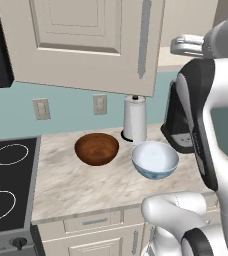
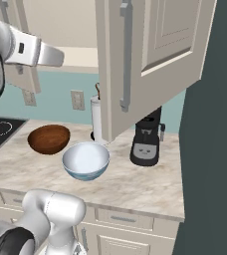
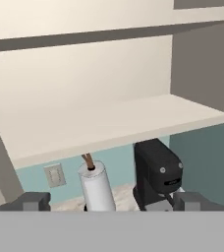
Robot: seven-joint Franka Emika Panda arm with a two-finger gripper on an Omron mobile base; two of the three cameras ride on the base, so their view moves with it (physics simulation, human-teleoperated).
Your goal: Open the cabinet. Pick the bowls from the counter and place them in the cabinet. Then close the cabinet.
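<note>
Both doors of the cabinet [image 1: 86, 45] stand swung open, and its pale inner shelf [image 3: 109, 123] is bare. The dark brown wooden bowl [image 1: 96, 148] and the white bowl with blue outside [image 1: 155, 159] sit side by side on the marbled counter [image 1: 81, 192]. They appear again in the right base view, brown bowl [image 2: 48, 139] and white bowl [image 2: 85, 160]. My gripper [image 2: 59, 57] is raised high in front of the open cabinet, well above the bowls. Its fingertips [image 3: 35, 201] stand wide apart, open and holding nothing.
A paper towel roll [image 1: 135, 120] and a black coffee machine [image 2: 146, 139] stand at the back of the counter under the cabinet. The open right door [image 2: 150, 60] juts out over the counter. A black stovetop [image 1: 8, 180] lies to the left. Drawers [image 2: 123, 219] run below.
</note>
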